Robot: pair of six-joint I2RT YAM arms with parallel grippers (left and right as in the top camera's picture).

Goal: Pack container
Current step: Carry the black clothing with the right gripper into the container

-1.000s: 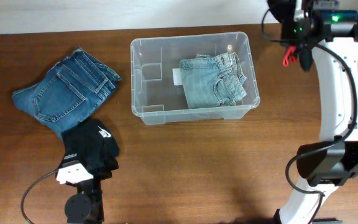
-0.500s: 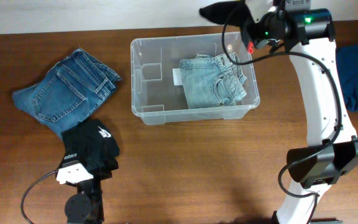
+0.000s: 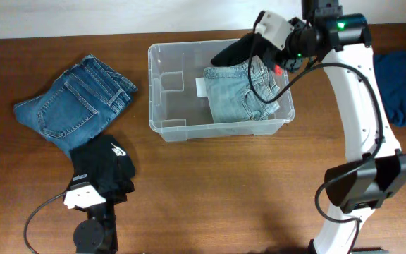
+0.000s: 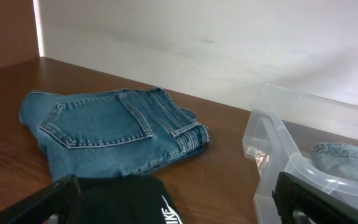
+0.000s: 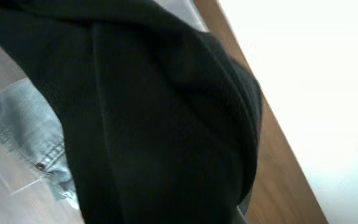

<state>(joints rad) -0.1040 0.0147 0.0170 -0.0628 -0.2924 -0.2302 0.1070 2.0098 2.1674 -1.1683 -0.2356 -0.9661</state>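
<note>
Overhead view of a brown wooden desk (image 3: 210, 183) with a robot arm at each side. The container (image 3: 166, 106), a clear plastic tub, stands at the back centre of the desk. Pale folded jeans (image 3: 244, 95) lie in its right half, and its left half is bare. A white label (image 3: 201, 86) shows on its floor beside the jeans.

The right end effector (image 3: 259, 46) hangs over the tub's back right corner, closed tight on a black cloth (image 3: 232, 53). The cloth sticks out to the left above the rim and the jeans. In the right wrist view the cloth fills about half of the picture and hides the fingers.

The left end effector (image 4: 176, 199) is low at the front left of the desk, spread fully open and holding nothing. A black garment (image 3: 106, 166) with a white logo lies beneath it. Darker folded jeans (image 3: 72, 102) rest on the desk just behind that garment, well left of the tub. A dark blue cloth (image 3: 404, 77) lies at the far right edge.
</note>
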